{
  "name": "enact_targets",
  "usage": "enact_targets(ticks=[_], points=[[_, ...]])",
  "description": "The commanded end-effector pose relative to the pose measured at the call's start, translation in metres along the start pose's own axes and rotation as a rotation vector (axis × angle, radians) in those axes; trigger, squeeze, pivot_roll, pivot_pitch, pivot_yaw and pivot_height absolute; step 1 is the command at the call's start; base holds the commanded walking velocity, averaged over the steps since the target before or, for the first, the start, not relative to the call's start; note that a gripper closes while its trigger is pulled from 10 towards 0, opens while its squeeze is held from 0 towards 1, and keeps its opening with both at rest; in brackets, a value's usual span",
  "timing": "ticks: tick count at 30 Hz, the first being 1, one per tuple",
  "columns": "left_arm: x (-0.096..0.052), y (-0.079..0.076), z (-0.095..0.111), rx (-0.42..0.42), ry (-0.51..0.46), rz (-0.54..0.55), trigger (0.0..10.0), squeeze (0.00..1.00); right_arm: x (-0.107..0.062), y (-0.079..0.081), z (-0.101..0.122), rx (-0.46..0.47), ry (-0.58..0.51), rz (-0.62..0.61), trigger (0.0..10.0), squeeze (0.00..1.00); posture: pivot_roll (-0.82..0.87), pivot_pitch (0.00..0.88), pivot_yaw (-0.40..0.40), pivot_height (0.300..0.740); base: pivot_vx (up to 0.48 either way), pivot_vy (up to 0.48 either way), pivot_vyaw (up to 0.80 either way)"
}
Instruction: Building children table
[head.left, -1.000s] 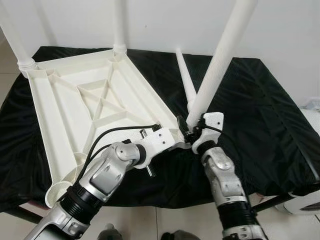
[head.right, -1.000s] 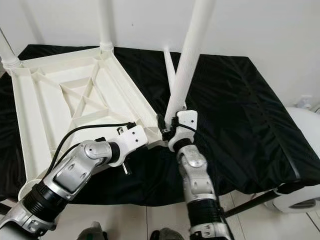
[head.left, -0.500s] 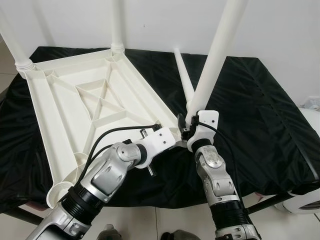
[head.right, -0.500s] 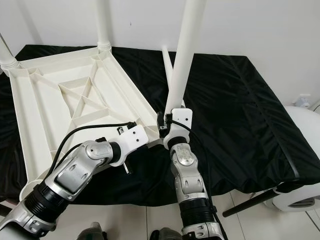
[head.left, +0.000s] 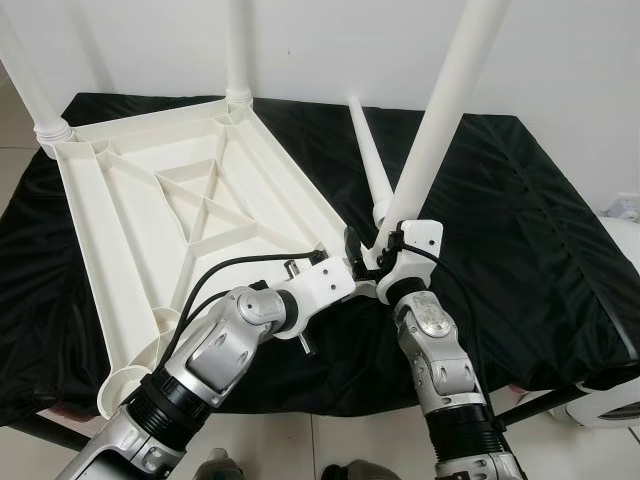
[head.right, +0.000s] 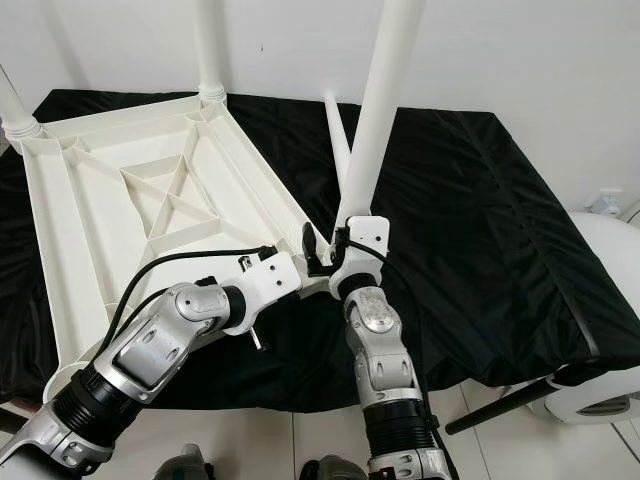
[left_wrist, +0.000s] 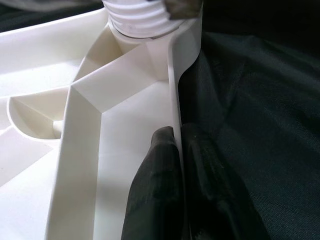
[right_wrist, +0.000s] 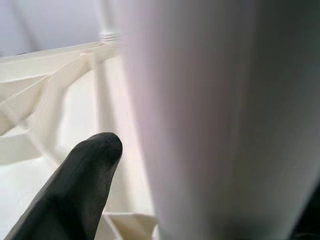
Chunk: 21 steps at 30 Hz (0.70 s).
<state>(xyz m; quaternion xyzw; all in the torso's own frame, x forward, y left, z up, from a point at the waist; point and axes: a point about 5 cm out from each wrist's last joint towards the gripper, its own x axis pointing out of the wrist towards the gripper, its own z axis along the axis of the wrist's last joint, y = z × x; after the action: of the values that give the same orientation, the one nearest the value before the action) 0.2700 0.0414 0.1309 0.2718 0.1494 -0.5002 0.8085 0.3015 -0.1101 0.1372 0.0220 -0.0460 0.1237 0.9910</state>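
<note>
1. Right gripper (head.left: 368, 246) sits at the tabletop's (head.left: 120, 230) near right corner, wrapped loosely round the bottom of the leg (head.left: 440, 120). Its fingers are spread; the right wrist view shows one black finger (right_wrist: 75, 185) with a clear gap between it and the leg.
2. Left gripper (left_wrist: 177, 134) is pressed together on the tabletop's rim just short of that same corner, one finger on each side of the wall, so it's bracing the thing.
3. What changed: a second ago the leg leaned well out from the tabletop with the right fingers tight at its base; half a second ago it stood closer to upright; now it leans out a bit again and the grip has let go. The left gripper hasn't budged.
4. My read is it's between twists and opened up to re-grab; the threaded end (left_wrist: 137, 15) sits in the corner socket, but I can't tell how far home.
5. Where stuff is: the tabletop lies upside down on a black cloth (head.left: 520, 200); two legs (head.left: 238, 50) stand at its far corners; a spare leg (head.left: 368, 160) lies on the cloth just off its right edge; the near left socket (head.left: 125, 380) is empty.
6. So roughly half done; this leg needs tightening, then the spare goes in.
</note>
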Motion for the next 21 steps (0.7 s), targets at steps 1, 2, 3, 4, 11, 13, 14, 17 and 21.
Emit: enact_targets(ticks=[1,2,3,4,11,13,14,17,21], points=[[0.002,-0.003,0.01,0.04,-0.033,0.005,10.0,0.0,0.001,-0.006,0.001,0.003,-0.005,0.05,10.0,1.0,0.04,0.0,-0.09,0.74,0.0,0.0,0.0],[0.002,-0.003,0.01,0.04,-0.033,0.005,10.0,0.0,0.001,-0.006,0.001,0.003,-0.005,0.05,10.0,1.0,0.04,0.0,-0.09,0.74,0.0,0.0,0.0],[0.002,-0.003,0.01,0.04,-0.033,0.007,10.0,0.0,0.002,-0.012,0.002,-0.004,-0.007,0.092,10.0,1.0,0.05,0.0,-0.089,0.74,0.0,0.0,0.0],[0.002,-0.003,0.01,0.039,-0.032,0.008,10.0,0.0,0.003,-0.017,0.003,-0.015,-0.012,0.125,10.0,1.0,0.05,0.0,-0.088,0.74,0.0,0.0,0.0],[0.0,-0.001,0.01,0.041,-0.031,0.011,10.0,0.0,0.006,-0.04,0.01,-0.05,-0.013,0.307,10.0,0.0,0.04,0.0,-0.082,0.74,0.0,0.0,0.0],[0.0,0.0,0.011,0.041,-0.031,0.014,10.0,0.0,0.007,-0.046,0.013,-0.061,-0.003,0.405,10.0,0.0,0.04,0.0,-0.074,0.74,0.0,0.0,0.0],[0.0,0.0,0.011,0.041,-0.031,0.014,10.0,0.0,0.007,-0.046,0.013,-0.061,-0.003,0.405,10.0,0.0,0.04,0.0,-0.074,0.74,0.0,0.0,0.0],[0.0,0.002,0.011,0.042,-0.032,0.017,10.0,0.0,0.008,-0.052,0.011,-0.064,0.034,0.485,10.0,0.0,0.04,0.0,-0.072,0.74,0.0,0.0,0.0],[0.0,0.004,0.012,0.042,-0.033,0.022,10.0,0.0,0.01,-0.056,0.005,-0.082,0.091,0.581,10.0,0.0,0.04,0.0,-0.07,0.74,0.0,0.0,0.0]])
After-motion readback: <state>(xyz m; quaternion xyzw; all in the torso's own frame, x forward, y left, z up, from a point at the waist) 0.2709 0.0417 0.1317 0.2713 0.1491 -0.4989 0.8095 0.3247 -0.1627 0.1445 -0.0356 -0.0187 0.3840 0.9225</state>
